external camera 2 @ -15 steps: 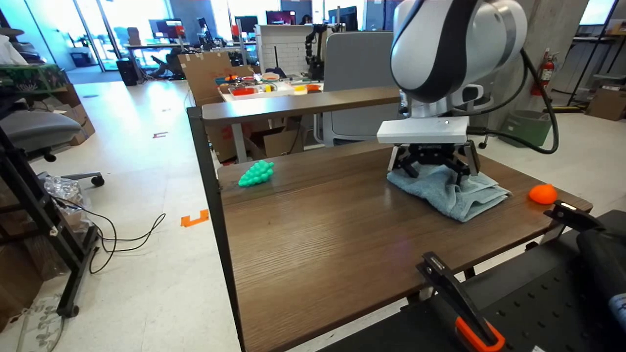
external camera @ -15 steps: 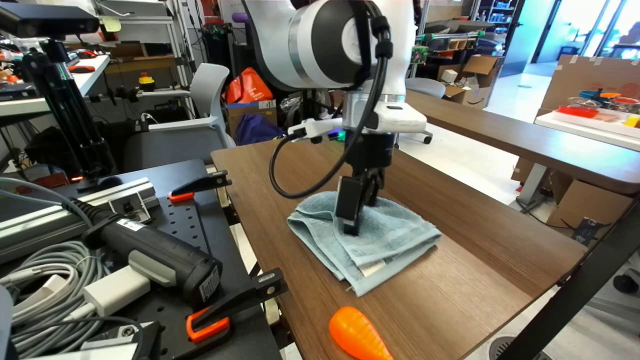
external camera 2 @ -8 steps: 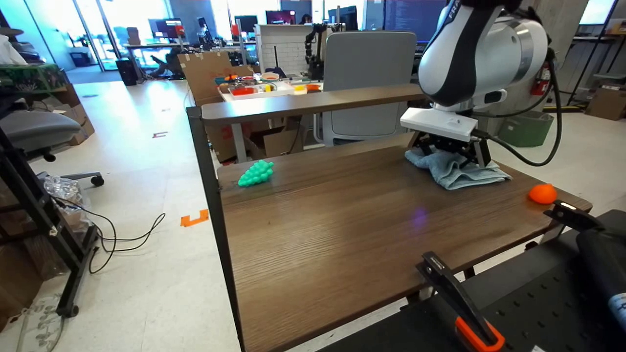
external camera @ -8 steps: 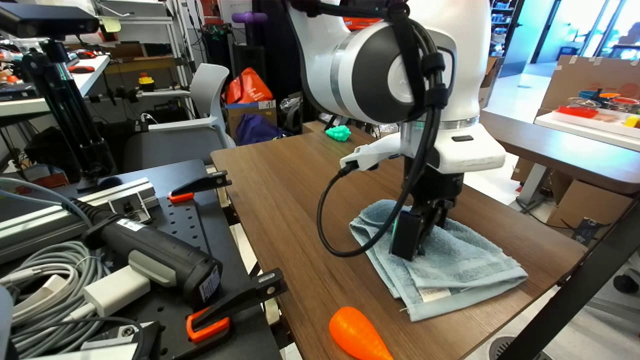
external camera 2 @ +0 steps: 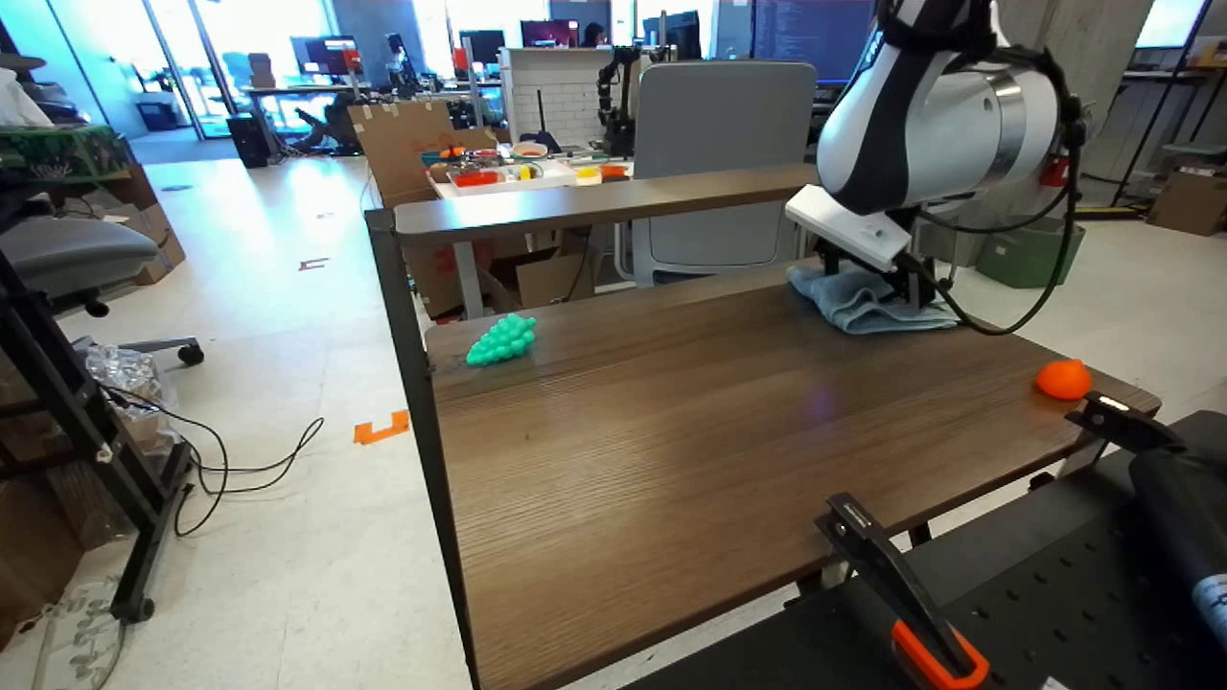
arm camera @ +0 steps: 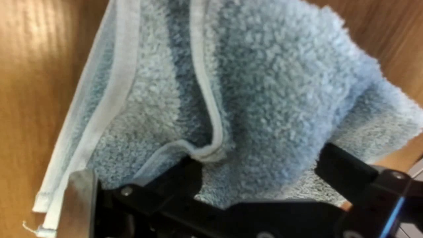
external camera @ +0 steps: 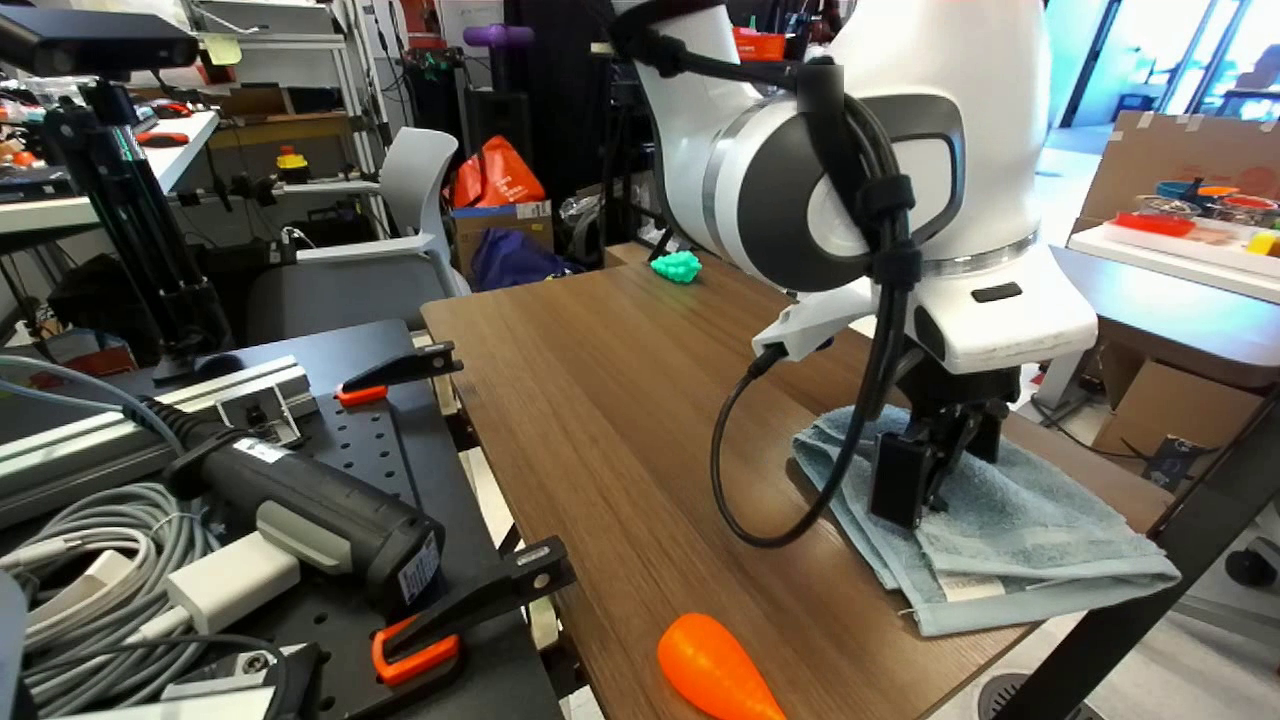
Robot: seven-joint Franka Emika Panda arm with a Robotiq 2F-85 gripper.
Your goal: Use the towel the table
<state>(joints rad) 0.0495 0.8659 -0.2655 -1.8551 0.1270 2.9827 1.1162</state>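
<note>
Brown table (external camera: 600, 400) in front of me; robot arm (external camera: 780, 190) bent over one edge, wrist (external camera: 985, 262) pointing down, slightly tilted. Blue towel (external camera: 1040, 535) folded right under it, one corner past the edge. Gripper (arm camera: 259, 160) down on it, fingers (arm camera: 345, 172) apart, towel bunched between them.

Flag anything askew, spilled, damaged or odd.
The towel: one corner appears to overhang the table in an exterior view, so it looks partly unsupported; the wrist view shows a stray thread poking out.
</note>
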